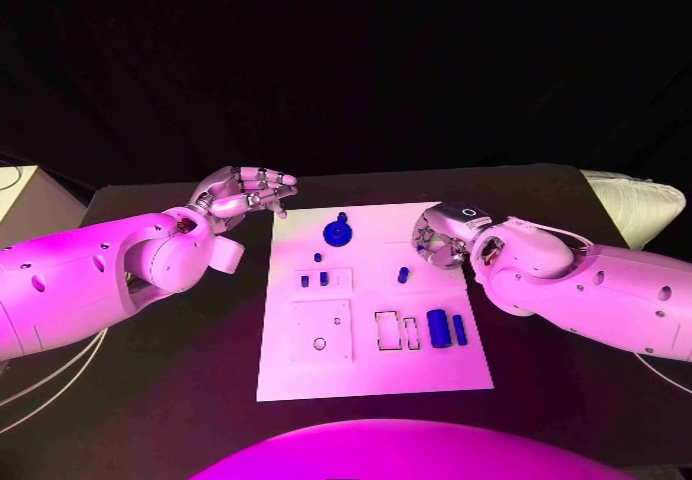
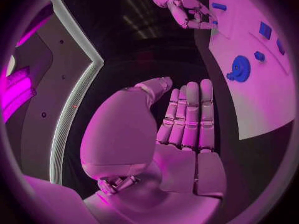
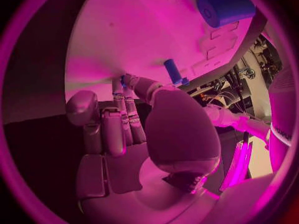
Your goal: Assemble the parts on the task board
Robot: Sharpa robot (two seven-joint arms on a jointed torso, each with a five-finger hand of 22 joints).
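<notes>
The white task board (image 1: pixel 375 350) lies mid-table. A round blue part (image 1: pixel 338 234) sits near its far edge, and the left wrist view shows this round part (image 2: pixel 239 68) too. Small blue pieces (image 1: pixel 323 277) and a short peg (image 1: pixel 404 274) lie mid-board. Two blue cylinders (image 1: pixel 438 328) lie beside empty slots at the right. My left hand (image 1: pixel 248 192) hovers off the board's far left corner, fingers straight (image 2: pixel 190 117), holding nothing. My right hand (image 1: pixel 440 240) is over the board's right edge. Its thumb and a finger (image 3: pixel 127 99) pinch a small blue part (image 3: pixel 122 79), mostly hidden.
Recessed outlines (image 1: pixel 323 330) mark the board's near left. A pale box (image 1: pixel 29 200) stands off the table's left side and a white cushion (image 1: pixel 642 200) off its right. Bare black tabletop (image 1: pixel 173 380) surrounds the board.
</notes>
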